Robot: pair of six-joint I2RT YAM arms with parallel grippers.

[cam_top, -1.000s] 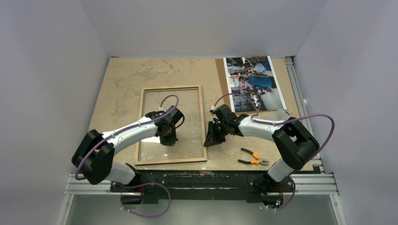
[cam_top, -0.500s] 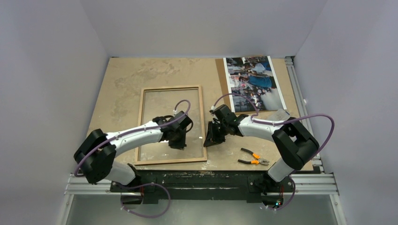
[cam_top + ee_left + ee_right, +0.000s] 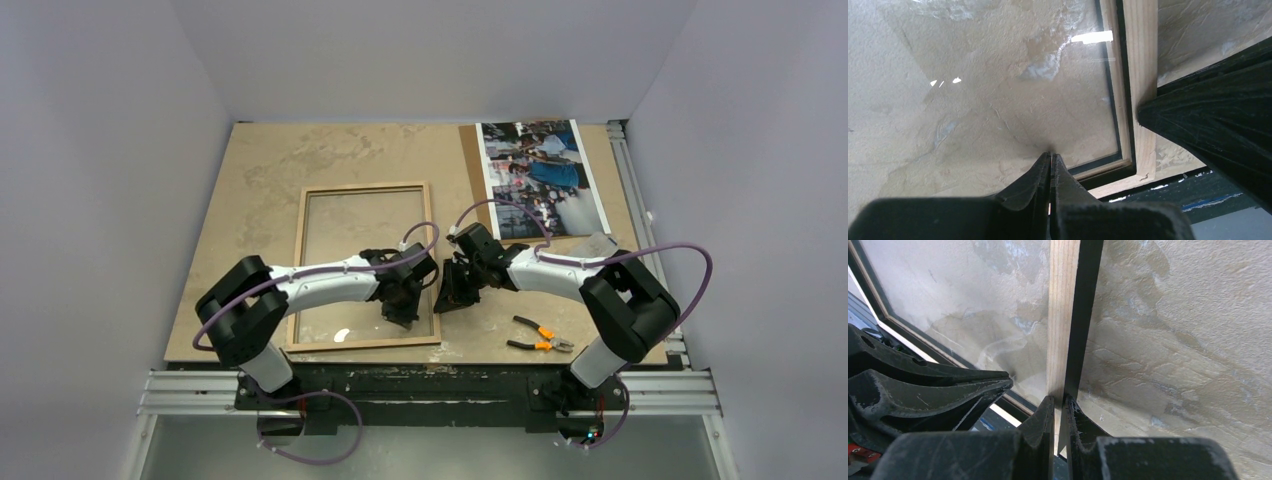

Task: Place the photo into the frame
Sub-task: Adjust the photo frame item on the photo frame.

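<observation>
The frame (image 3: 365, 187) lies on the table with its light wood back up and its clear pane showing the tabletop. My right gripper (image 3: 446, 297) is shut on the frame's right rail (image 3: 1063, 315), its tips at the rail's top and outer edge. Just inside the near right corner, my left gripper (image 3: 406, 312) is shut and empty, its tips (image 3: 1050, 155) down at the pane. That corner shows in the left wrist view as the frame (image 3: 1140, 75). The photo (image 3: 540, 176), picture side up, lies at the far right.
A brown backing board (image 3: 470, 165) sticks out from under the photo's left edge. Orange-handled pliers (image 3: 541, 335) lie near the front edge, right of the frame. The two grippers stand close together at the right rail, the right gripper's finger (image 3: 1218, 125) filling the left wrist view's right side.
My left arm has swung right across the pane, from its middle to the near right corner beside the right gripper. The right arm and the frame have not moved.
</observation>
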